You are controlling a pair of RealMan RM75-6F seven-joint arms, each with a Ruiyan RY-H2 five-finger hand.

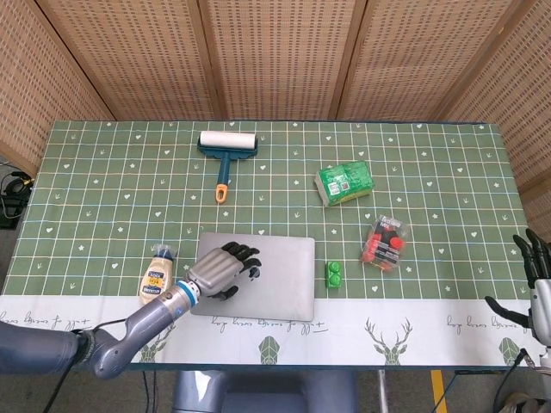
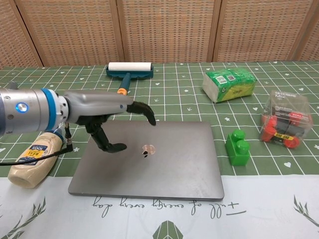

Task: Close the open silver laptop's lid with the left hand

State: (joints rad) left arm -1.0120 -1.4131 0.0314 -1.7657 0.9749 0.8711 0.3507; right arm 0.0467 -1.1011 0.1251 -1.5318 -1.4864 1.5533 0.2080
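The silver laptop (image 2: pixel 149 159) lies shut flat on the surface (image 1: pixel 430 172), near its front edge, between the mayonnaise bottle (image 2: pixel 34 159) and the green block (image 2: pixel 238 147). The left hand (image 2: pixel 107 124) hovers above the lid's left part, fingers spread wide, holding nothing. The right hand (image 1: pixel 534 284) shows at the far right edge, fingers apart, empty.

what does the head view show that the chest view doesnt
Only the head view shows the right hand, open at the table's far right edge, and the whole table from above. Only the chest view shows the logo on the laptop lid, and the left hand lifted above it, fingers spread. Both show the closed laptop, mayo bottle, lint roller, green pack, green block and red-filled box.
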